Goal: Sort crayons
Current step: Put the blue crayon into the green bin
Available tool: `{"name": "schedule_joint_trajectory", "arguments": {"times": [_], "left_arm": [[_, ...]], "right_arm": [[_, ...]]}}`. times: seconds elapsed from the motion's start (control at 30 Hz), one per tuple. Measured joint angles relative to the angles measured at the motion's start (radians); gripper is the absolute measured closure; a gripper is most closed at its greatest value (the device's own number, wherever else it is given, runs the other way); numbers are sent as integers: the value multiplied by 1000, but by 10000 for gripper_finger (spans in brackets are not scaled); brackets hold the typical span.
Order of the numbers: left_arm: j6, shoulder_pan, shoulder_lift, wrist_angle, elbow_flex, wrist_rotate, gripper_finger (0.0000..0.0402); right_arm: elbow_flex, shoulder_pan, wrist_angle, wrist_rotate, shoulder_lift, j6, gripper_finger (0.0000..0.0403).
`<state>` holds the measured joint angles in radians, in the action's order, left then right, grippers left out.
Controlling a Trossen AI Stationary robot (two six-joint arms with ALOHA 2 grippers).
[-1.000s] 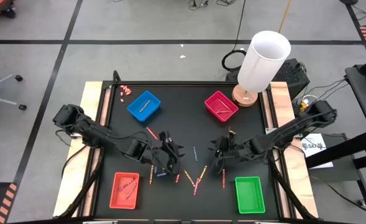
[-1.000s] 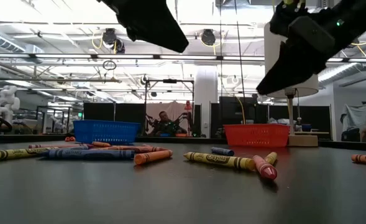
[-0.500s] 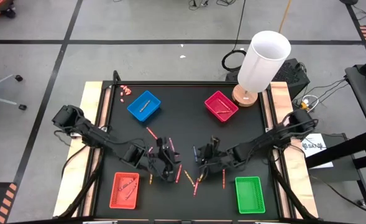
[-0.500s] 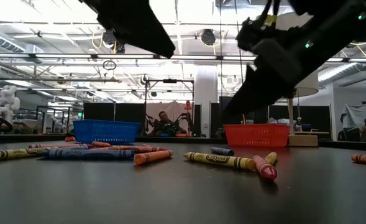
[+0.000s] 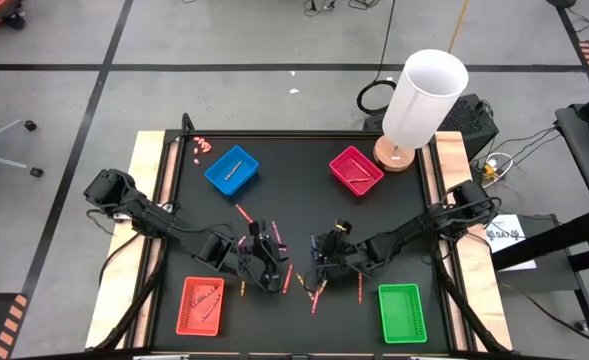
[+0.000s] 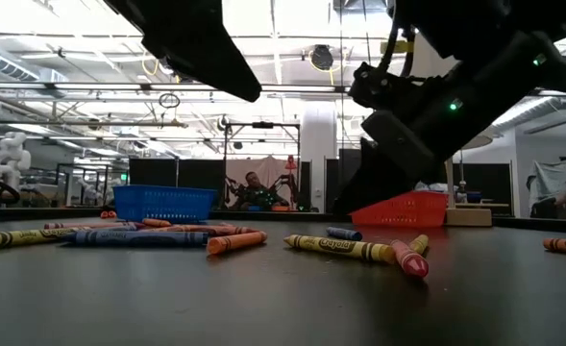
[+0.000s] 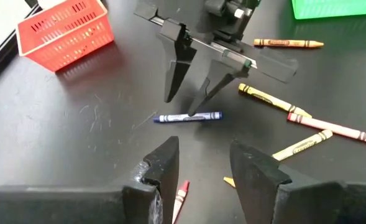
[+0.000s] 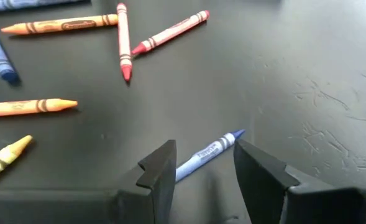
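A black bench [image 5: 304,205] with pale wooden side rails carries four shallow trays near its corners: a blue tray [image 5: 232,169] and a magenta tray [image 5: 356,170] on the far side, a red tray [image 5: 201,305] and a green tray [image 5: 402,312] on the near side. Loose crayons [image 5: 319,290] lie scattered across the middle of the near half, with a few more inside the blue, magenta and red trays. The right gripper [image 8: 202,165] hangs low over a blue crayon [image 8: 209,152] lying flat on the mat, its fingers spread to either side of the stick without closing on it; the left wrist view shows those same fingertips at the crayon's middle. The left gripper [image 7: 201,168] hovers just beside, over the same cluster, fingers also parted and holding nothing. Tiny pink-red bits [image 5: 203,146] sit at the far left corner. A tall white cylinder [image 5: 424,100] stands on a round wooden base at the far right corner. Around the bench is a grey concrete floor crossed by dark tape lines [image 5: 104,66]. The low view looks into a large workshop with ceiling lights and a person [image 6: 254,187] seated far behind.
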<state>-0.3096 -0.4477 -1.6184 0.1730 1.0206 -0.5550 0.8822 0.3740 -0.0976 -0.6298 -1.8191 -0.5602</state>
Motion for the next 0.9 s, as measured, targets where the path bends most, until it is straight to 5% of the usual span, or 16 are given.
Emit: {"name": "schedule_joint_trajectory", "arguments": {"times": [0.53,0.9], "left_arm": [[0,3,0,-9,0,-2,261],[0,3,0,-8,0,-2,261]], "right_arm": [[0,-31,-4,47,-46,-3,262],[3,-39,81,83,-43,22,372]]}}
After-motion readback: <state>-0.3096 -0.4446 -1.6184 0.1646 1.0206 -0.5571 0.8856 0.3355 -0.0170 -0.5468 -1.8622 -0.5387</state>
